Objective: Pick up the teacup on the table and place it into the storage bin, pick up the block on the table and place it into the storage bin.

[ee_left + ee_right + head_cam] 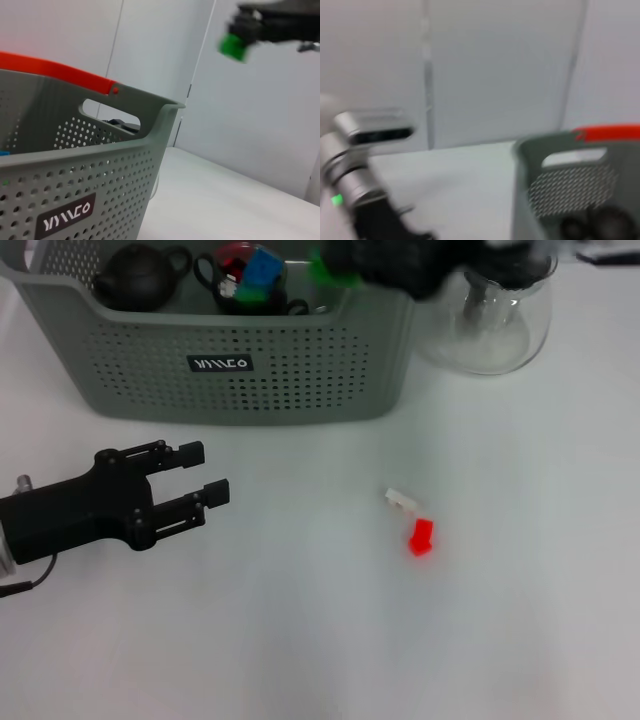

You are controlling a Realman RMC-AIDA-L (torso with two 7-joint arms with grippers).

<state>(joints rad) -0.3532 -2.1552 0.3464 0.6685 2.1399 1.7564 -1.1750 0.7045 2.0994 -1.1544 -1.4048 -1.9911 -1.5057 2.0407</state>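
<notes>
The grey-green storage bin (300,390) stands at the back left of the table, with its label facing me. It also shows in the left wrist view (125,165) and the right wrist view (530,165). Inside it lie a dark teapot (140,278), a black teacup (218,285) and a blue block (262,268). My right gripper (345,270) is blurred above the bin's right end and shut on a green block (328,270). That green block also shows in the left wrist view (231,45). My left gripper (208,472) is open and empty, low over the table in front of the bin.
A red block (420,536) and a small white piece (400,499) lie on the table, right of centre. A clear glass carafe (495,325) stands right of the bin. The bin's far rim carries an orange-red strip (60,70).
</notes>
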